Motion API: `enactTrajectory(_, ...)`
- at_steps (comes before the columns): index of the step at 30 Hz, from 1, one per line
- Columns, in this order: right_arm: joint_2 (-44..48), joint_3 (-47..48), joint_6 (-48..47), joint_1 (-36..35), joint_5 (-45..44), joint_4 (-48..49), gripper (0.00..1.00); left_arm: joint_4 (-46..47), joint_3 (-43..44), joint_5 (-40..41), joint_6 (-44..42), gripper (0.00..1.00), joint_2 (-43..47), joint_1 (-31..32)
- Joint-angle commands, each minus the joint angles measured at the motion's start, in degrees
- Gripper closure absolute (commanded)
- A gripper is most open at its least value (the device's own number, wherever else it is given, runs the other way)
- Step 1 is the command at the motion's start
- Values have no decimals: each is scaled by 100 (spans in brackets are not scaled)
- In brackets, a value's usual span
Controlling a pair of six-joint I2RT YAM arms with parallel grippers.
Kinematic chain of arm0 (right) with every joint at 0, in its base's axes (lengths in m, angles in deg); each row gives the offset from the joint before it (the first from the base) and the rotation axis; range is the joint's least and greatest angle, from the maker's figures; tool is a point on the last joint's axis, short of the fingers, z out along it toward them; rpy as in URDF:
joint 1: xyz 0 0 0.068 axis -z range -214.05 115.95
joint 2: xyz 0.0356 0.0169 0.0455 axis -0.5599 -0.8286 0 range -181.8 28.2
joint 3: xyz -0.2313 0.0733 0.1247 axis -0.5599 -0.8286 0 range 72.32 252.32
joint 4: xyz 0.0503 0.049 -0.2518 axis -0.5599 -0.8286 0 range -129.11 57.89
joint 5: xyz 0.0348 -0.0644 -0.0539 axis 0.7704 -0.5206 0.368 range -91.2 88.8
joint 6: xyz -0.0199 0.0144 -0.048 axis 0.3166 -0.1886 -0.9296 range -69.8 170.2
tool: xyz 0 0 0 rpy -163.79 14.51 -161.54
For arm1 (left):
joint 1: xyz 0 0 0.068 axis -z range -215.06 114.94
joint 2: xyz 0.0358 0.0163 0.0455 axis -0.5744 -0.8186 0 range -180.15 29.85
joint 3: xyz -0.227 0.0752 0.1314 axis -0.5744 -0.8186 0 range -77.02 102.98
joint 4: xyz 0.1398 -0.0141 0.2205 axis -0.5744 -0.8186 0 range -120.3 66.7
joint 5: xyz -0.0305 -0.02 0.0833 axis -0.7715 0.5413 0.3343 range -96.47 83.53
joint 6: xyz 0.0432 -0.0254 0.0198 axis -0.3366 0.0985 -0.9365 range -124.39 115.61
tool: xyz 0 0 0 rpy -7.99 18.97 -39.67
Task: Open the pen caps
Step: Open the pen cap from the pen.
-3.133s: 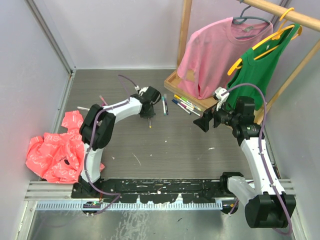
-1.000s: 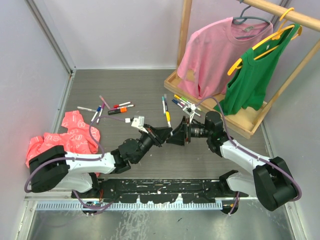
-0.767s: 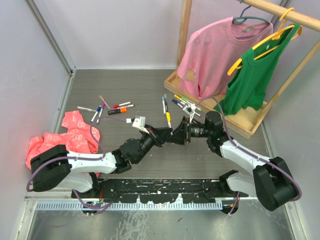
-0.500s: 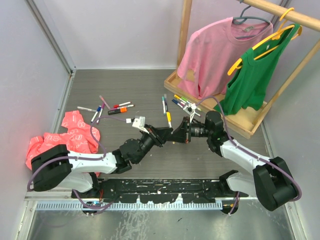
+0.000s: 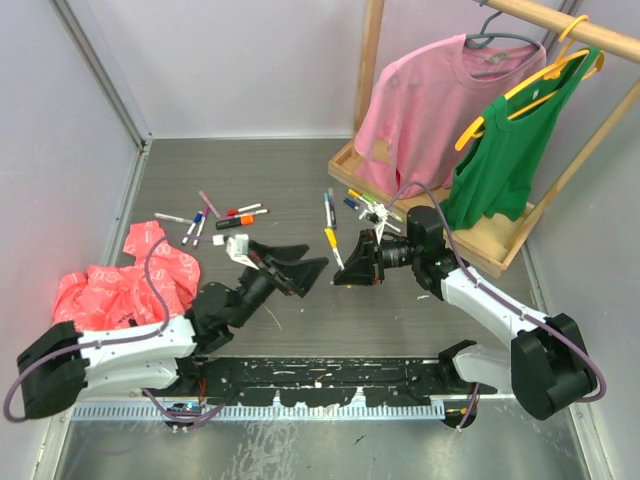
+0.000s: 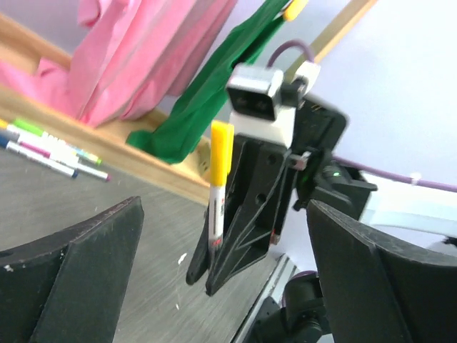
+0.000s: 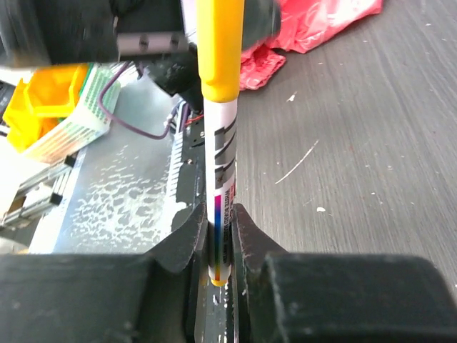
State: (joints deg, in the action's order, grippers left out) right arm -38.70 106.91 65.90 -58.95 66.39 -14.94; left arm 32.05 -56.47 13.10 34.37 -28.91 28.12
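Observation:
A pen with a white barrel (image 7: pixel 221 179) and a yellow pen cap (image 7: pixel 220 50) on its far end stands gripped near its base by my right gripper (image 7: pixel 218 229), which is shut on it. Seen from above, that right gripper (image 5: pixel 343 272) hovers over the table's middle with the pen (image 5: pixel 331 243) sticking out toward the back. My left gripper (image 5: pixel 292 264) faces it from the left, open wide and holding nothing. In the left wrist view the yellow cap (image 6: pixel 221 146) sits a short way ahead of the left gripper (image 6: pixel 223 207), apart from both fingers (image 6: pixel 78 271).
Several loose pens (image 5: pixel 215 215) lie at the back left, more pens (image 5: pixel 365 208) beside the wooden rack base (image 5: pixel 480 245). A crumpled red-pink bag (image 5: pixel 120 290) lies at the left. A pink shirt (image 5: pixel 430 100) and green top (image 5: pixel 510 150) hang at the back right.
My left gripper, which was shut on the pen's white barrel, has opened wide and drawn back to the left. The right gripper took the pen, cap on, and shifted slightly.

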Motion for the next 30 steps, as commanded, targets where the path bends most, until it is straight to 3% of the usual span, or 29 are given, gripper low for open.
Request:
enactTrajectory(1, 8, 305, -660, 23, 812, -441, 99, -81, -106, -1837, -251, 2, 820, -657)
enactTrajectory(7, 31, 312, -730, 25, 1096, -467, 99, -551, 6, -2800, 203, 2, 1233, -1214)
enactTrajectory(15, 27, 360, -927, 29, 1198, -694, 99, -108, 533, -3681, 792, 1, 142, -1605)
enactTrajectory(20, -12, 356, -972, 19, 1199, -742, 99, 325, 722, -3975, 1027, 11, -368, -1759)
enactTrajectory(30, -79, 378, -978, 17, 1195, -785, 99, 601, 997, -4184, 1248, 42, -916, -1795)
